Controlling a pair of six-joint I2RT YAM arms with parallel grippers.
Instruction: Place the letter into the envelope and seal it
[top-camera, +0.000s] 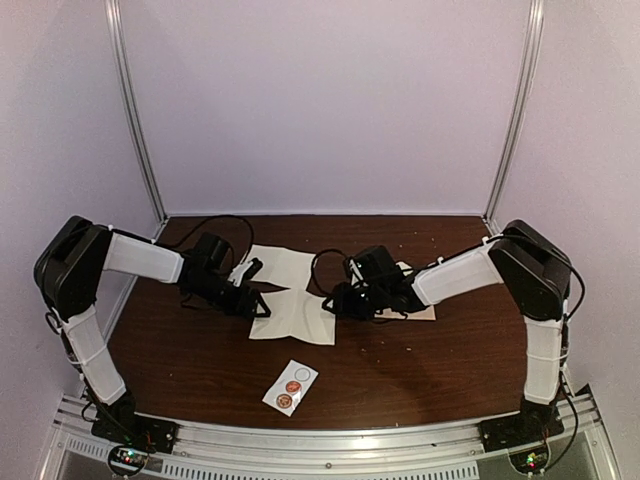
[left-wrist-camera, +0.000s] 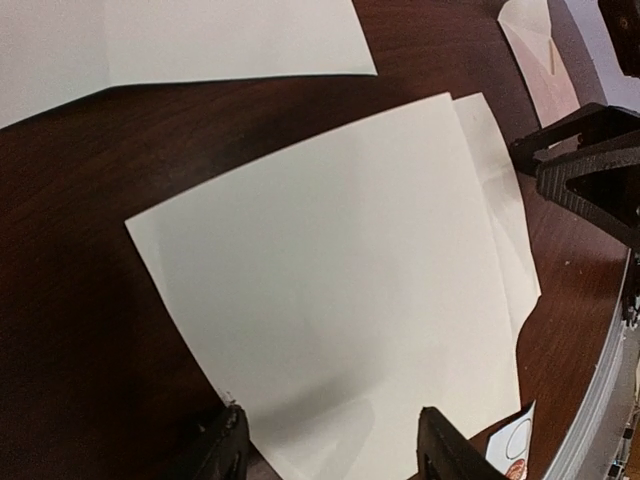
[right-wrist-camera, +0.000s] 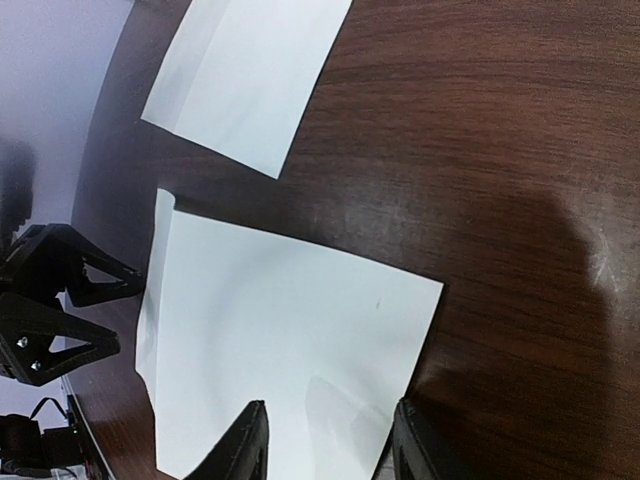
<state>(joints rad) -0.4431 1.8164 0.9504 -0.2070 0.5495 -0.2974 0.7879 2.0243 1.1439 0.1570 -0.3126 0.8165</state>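
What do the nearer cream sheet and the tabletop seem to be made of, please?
Nearer cream sheet: apparently thin matte paper; its middle crease stands up off the table. Tabletop: dark wood or wood-look laminate, faintly glossy; grain streaks and reflections show.

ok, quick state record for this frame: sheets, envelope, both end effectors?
left end effector: open, over the folded sheet's left edge
right end effector: open, over the same sheet's right edge
folded sheet: opened out, middle crease raised off table
second sheet: flat, behind it
envelope: under right arm, apart from folded sheet
sticker strip: near table edge
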